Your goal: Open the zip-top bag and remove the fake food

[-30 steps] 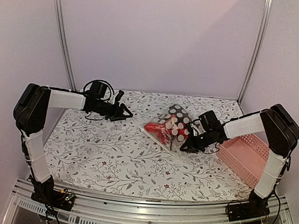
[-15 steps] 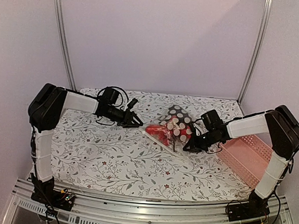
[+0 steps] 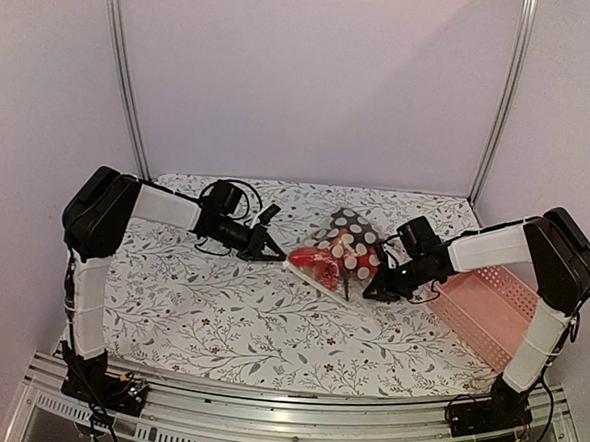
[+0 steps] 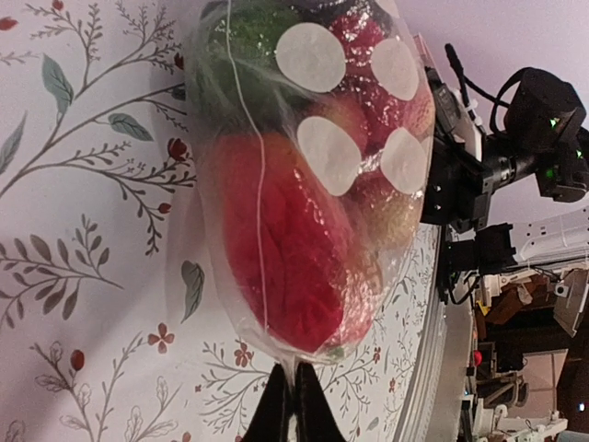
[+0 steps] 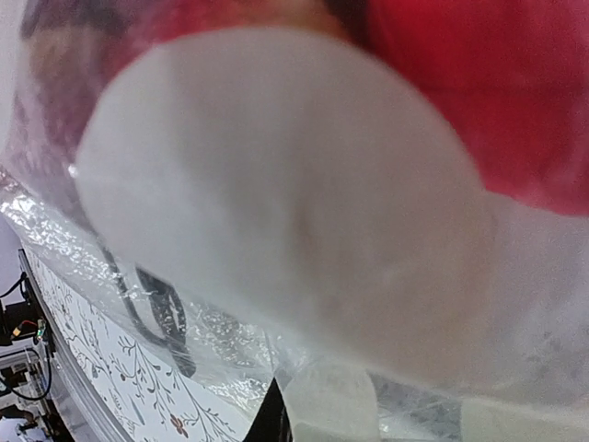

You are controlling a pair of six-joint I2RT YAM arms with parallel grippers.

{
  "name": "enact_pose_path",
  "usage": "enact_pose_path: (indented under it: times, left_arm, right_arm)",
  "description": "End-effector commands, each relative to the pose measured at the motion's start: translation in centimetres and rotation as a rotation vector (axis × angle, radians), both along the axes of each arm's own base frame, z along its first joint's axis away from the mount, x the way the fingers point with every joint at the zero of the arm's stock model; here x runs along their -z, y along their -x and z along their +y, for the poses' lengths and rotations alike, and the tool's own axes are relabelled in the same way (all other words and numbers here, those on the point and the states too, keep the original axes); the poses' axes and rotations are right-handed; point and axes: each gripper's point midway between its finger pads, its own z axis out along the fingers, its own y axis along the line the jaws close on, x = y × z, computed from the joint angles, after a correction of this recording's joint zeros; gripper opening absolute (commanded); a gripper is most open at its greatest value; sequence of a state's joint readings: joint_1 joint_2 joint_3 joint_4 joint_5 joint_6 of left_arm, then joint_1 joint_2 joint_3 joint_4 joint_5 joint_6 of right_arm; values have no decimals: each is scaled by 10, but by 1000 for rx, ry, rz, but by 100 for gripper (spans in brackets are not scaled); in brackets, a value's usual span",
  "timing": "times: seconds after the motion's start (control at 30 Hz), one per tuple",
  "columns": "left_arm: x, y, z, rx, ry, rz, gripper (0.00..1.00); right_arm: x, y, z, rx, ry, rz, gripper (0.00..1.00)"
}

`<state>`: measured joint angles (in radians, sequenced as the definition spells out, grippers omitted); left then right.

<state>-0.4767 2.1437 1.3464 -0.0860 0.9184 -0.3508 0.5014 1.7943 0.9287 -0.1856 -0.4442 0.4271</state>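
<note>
The pink lattice basket (image 3: pixel 482 311) lies nearest, at the right side of the flowered table (image 3: pixel 219 317), with nothing visible in it. Just left of it, the right gripper (image 3: pixel 373 289) is pressed against the near-right edge of the zip-top bag (image 3: pixel 342 246). Its wrist camera is filled with crinkled film, one white dot and a red shape behind it. Only a dark sliver of one finger shows, so whether those jaws are parted or pinching the plastic cannot be told.

The bag lies a little farther back, around the middle of the table and towards the right. It bulges with the fake food (image 4: pixel 281 239), which is all inside it: red pieces, something green at the far end, and darker shapes behind the dots. A pale strip along the bag's near-left side may be the zip, though that is not certain.

At the bag's left tip, the left gripper (image 4: pixel 292 410) has its two fingers drawn together on a thin tab of plastic. It appears to be clamping the film there.

The step in hand looks like securing a hold on opposite sides of the bag, with the opening not yet begun. The next move calls for a firm pinch by both grippers on separate layers near the zip. They should then pull apart slowly so the thin, slippery film does not slide free.
</note>
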Motion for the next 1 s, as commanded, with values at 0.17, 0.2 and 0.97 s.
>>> enact_pose_path:
  times: [0.17,0.2,0.97]
  left_arm:
    - [-57,27,-3,-36,93,75,0]
    - [-65,28,-5,-46,109,76,0]
    - [-224,27,-15,-323,204,197,0]
  right_arm:
    - [-75,-27,-7,3,33,-258,43]
    - [-90,-29,-6,-11,36,-315,46]
    - [-239,8,108,-382,83,-1061,59]
